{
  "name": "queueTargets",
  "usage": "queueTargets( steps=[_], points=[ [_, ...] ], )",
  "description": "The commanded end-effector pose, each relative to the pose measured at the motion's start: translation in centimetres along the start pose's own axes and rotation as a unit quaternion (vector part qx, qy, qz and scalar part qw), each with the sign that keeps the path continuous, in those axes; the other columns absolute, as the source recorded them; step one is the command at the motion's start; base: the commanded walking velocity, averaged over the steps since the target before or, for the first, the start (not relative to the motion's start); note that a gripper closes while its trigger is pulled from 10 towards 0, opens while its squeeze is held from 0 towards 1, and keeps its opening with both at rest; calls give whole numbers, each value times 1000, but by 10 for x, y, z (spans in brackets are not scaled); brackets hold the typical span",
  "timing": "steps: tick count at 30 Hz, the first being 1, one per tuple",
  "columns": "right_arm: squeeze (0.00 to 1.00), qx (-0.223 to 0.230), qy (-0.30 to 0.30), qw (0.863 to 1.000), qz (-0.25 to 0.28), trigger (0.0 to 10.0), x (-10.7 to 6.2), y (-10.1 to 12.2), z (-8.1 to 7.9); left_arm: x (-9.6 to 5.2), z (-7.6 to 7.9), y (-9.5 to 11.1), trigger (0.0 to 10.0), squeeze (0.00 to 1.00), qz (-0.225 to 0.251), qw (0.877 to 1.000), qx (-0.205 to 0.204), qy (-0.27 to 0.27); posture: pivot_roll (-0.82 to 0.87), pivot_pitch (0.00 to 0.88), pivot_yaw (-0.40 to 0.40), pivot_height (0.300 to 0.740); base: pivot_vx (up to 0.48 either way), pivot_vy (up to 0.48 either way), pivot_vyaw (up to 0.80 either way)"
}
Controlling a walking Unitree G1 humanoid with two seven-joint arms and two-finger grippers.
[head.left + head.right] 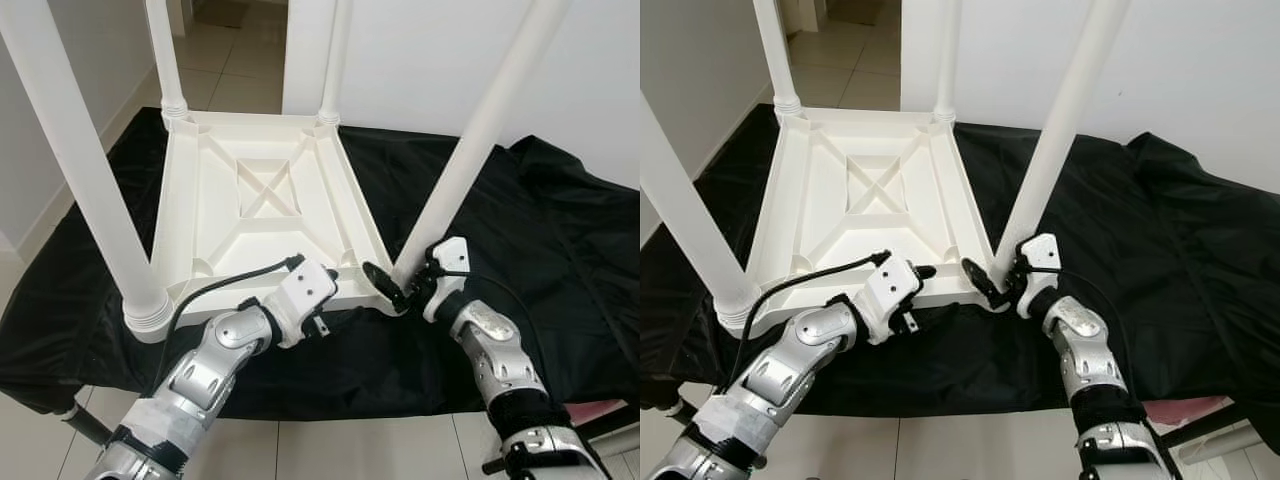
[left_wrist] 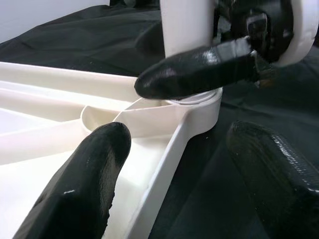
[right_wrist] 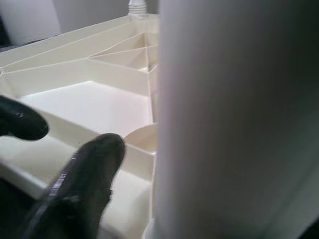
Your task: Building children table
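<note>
At the near-right corner of the upturned white table top [image 1: 262, 190], right end effector [image 1: 402, 288] stands open around the leaning leg [image 1: 470, 150] at its base; left end effector [image 1: 335, 300], spread wide, straddles the table's near edge just left, on the black cloth [image 1: 560, 230].

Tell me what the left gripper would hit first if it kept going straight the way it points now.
Probably the right gripper, which crosses just ahead of the left gripper, and right behind it the near-right table leg in its corner socket. The left gripper straddles the upturned tabletop's rim; depth is hard to judge.
</note>
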State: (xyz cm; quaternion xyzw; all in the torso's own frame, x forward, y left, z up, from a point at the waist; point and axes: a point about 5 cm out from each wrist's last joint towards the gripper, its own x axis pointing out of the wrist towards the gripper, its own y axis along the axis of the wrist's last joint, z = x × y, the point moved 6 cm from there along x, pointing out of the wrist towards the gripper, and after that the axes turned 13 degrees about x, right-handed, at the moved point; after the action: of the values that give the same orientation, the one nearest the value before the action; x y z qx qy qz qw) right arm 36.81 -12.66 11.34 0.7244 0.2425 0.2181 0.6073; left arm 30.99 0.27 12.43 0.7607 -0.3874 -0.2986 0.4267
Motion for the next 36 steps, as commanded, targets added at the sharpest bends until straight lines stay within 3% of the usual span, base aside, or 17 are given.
queueTargets(
  steps=[1, 2, 3, 13, 14, 15, 16, 25, 28, 34, 36],
  points=[
    [0, -9, 9, 1000, -13, 4902, 1, -2, -1, 2, 9, 6, 10000, 0, 9, 1000, 9, -27, 28, 0, -98, 740, 0, 0, 0],
    [0, -15, 9, 1000, -22, 1529, 1, -5, 2, 3, 11, 7, 10000, 0, 11, 1000, 7, -28, 30, 0, -100, 740, 0, 0, 0],
    [0, -15, 8, 1000, -24, 0, 1, -6, 3, 3, 12, 7, 10000, 0, 12, 999, 7, -29, 32, 0, -101, 740, 0, 0, 0],
    [0, -10, -11, 999, -42, 0, -3, -15, 12, 5, 14, 8, 10000, 0, 12, 999, 9, -31, 30, 0, -106, 740, 0, 0, 0],
    [0, -12, -16, 999, -42, 5098, -4, -15, 14, 5, 14, 8, 10000, 0, 13, 999, 9, -31, 30, 0, -107, 740, 0, 0, 0],
    [0, -14, -20, 999, -42, 5098, -4, -15, 15, 5, 14, 8, 10000, 0, 13, 999, 10, -31, 30, 0, -107, 740, 0, 0, 0],
    [0, -13, -30, 999, -40, 10000, -5, -15, 17, 5, 14, 8, 10000, 0, 13, 999, 10, -32, 28, 0, -106, 740, 0, 0, 0],
    [0, -4, -98, 995, -25, 10000, -9, -14, 27, 4, 18, 7, 10000, 0, 11, 999, 10, -37, 25, 0, -103, 740, 0, 0, 0],
    [0, 12, -171, 985, -16, 10000, -13, -18, 33, 3, 18, 6, 10000, 0, 10, 999, 9, -38, 21, 0, -101, 740, 0, 0, 0],
    [0, 31, -237, 971, 12, 10000, -16, -17, 29, 2, 20, 6, 10000, 0, 10, 999, 7, -40, 14, 0, -95, 740, 0, 0, 0],
    [0, 45, -280, 958, 33, 10000, -18, -15, 27, 2, 21, 6, 10000, 0, 10, 999, 6, -43, 9, 0, -94, 740, 0, 0, 0]
  ],
)
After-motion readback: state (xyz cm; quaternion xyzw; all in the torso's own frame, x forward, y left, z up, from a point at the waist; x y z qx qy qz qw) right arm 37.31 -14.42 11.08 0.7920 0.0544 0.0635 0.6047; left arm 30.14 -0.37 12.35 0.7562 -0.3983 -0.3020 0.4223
